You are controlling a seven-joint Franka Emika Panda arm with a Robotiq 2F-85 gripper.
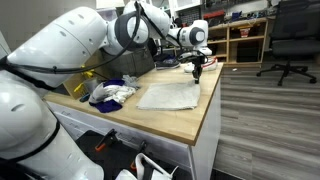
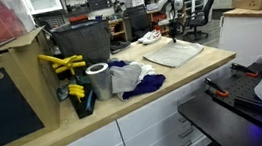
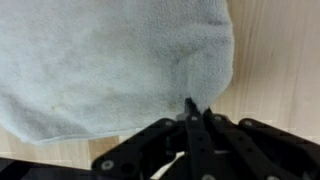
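A pale grey towel (image 1: 170, 95) lies flat on the wooden tabletop (image 1: 150, 118); it also shows in an exterior view from the opposite end (image 2: 174, 53). My gripper (image 1: 197, 68) points down at the towel's far corner (image 2: 174, 35). In the wrist view the towel (image 3: 110, 60) fills most of the picture. The gripper (image 3: 197, 112) stands at its edge near a corner, and the two black fingers are pressed together. A small pucker of cloth rises between their tips, so the jaws are shut on the towel's edge.
A heap of white and blue cloths (image 1: 110, 93) lies at the table's near end beside a silver canister (image 2: 99, 80), yellow clamps (image 2: 59, 64) and a black bin (image 2: 79, 39). An office chair (image 1: 285, 40) and shelves (image 1: 240, 35) stand beyond the table.
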